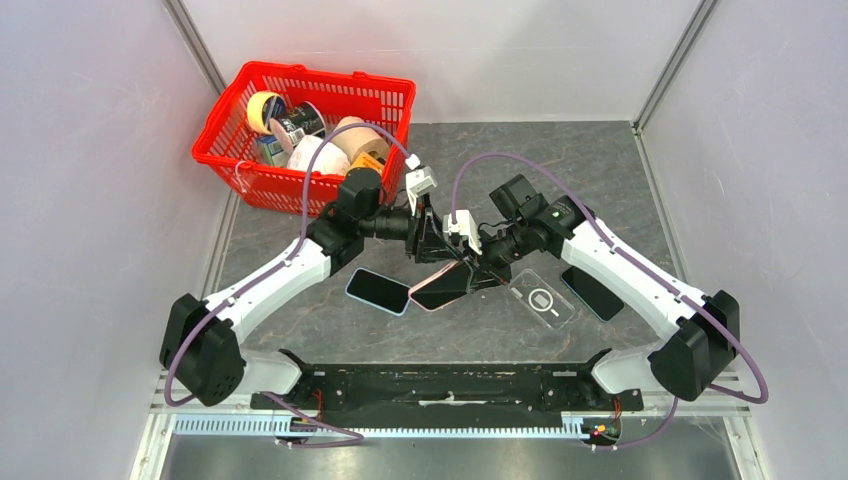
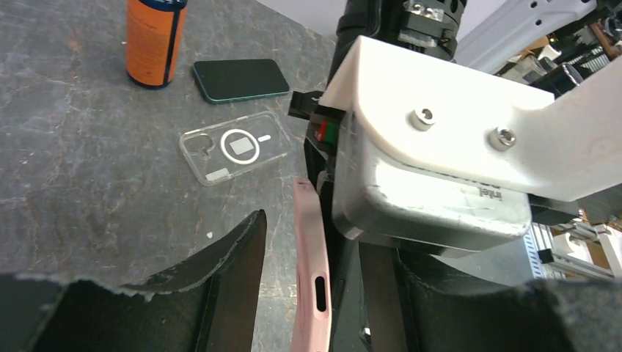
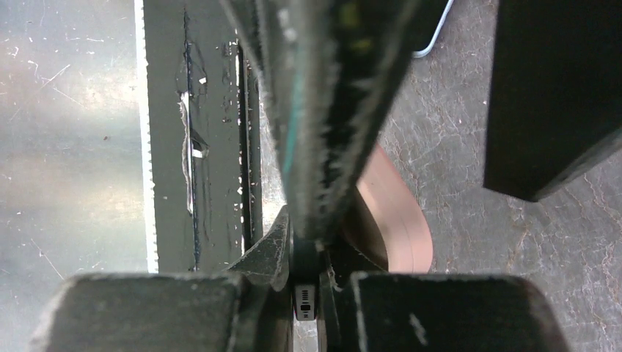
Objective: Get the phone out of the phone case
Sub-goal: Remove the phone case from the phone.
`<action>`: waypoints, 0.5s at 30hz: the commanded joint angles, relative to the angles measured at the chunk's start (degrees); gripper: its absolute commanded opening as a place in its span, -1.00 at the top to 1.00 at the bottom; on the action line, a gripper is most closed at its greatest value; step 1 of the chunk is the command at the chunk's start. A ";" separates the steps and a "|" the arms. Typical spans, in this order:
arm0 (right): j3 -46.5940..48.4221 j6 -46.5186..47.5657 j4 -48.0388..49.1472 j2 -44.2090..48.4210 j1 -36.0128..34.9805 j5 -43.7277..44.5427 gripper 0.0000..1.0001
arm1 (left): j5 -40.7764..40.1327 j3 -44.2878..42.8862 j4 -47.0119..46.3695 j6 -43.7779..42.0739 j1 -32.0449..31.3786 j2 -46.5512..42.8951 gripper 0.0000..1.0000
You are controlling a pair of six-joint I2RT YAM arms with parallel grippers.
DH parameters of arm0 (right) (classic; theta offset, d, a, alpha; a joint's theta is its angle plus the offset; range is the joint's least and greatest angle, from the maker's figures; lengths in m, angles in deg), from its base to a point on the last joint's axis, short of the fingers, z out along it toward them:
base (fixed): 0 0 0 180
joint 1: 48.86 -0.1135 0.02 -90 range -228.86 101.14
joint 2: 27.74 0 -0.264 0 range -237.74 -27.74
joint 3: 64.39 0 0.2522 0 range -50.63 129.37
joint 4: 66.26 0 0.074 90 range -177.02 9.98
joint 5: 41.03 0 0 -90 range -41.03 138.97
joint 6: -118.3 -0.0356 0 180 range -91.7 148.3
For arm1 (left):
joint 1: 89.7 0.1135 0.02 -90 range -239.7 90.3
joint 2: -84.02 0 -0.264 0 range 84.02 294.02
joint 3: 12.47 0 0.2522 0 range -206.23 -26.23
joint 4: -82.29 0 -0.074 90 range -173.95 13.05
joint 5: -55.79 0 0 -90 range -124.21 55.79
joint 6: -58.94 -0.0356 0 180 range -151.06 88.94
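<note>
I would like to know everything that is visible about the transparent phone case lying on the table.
The transparent phone case looks like clear, glossy plastic. It bears a white ring with a short white bar next to it, and has a camera opening at one corner. It is empty, so the grey table shows through it. It lies flat, right of the middle, near a dark phone but apart from it. Only the table touches it.

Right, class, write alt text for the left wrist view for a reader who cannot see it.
A pink phone case stands edge-on between the left gripper's black fingers, with a white camera mount at right. Behind, on the grey table, sit a clear case, a dark phone and an orange bottle.
</note>
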 commanded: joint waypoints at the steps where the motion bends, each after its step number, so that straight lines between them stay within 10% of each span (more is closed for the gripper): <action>1: 3.27 -1.34 1.94 0.12 0.08 -2.44 1.00 | 2.61 0.23 -2.36 1.56 -0.76 -0.21 -0.11; 15: 2.96 -1.23 1.65 0.62 0.12 -2.82 1.00 | -1.51 -0.29 -1.74 0.49 -1.19 1.80 -0.09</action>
